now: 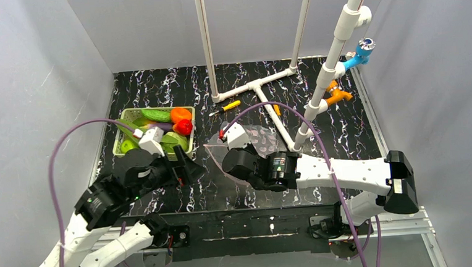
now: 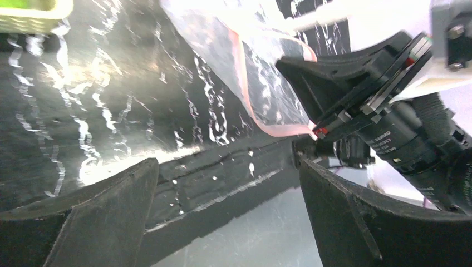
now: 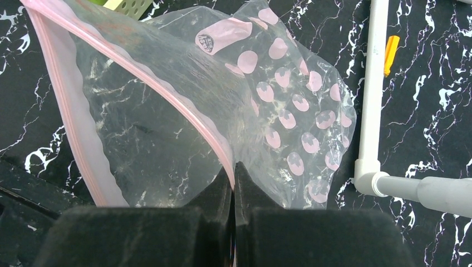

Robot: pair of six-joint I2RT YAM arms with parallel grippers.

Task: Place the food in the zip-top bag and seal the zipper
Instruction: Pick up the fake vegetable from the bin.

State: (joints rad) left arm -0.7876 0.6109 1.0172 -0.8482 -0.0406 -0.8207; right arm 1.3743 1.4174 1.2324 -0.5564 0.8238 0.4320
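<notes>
The clear zip-top bag (image 1: 260, 139) with pink dots lies on the black marbled table, its mouth open toward the left. My right gripper (image 3: 234, 169) is shut on the upper pink zipper strip (image 3: 183, 108) and holds that lip up; the lower strip (image 3: 61, 105) lies on the table. In the top view the right gripper (image 1: 234, 151) sits over the bag. My left gripper (image 1: 193, 168) is open and empty, just left of the bag's mouth; its wrist view shows the bag (image 2: 261, 89) ahead of its jaws (image 2: 226, 183). The food stays in the pale green basket (image 1: 118, 145): cucumber (image 1: 156, 113), orange (image 1: 181, 114), tomato (image 1: 185, 127).
A white PVC pipe frame (image 1: 262, 88) stands behind and right of the bag, and one pipe (image 3: 370, 89) runs close along the bag's right side. A yellow screwdriver (image 1: 226, 107) lies by the frame. Blue (image 1: 359, 55) and orange (image 1: 337, 93) fittings sit on the tall pipe. Grey walls enclose the table.
</notes>
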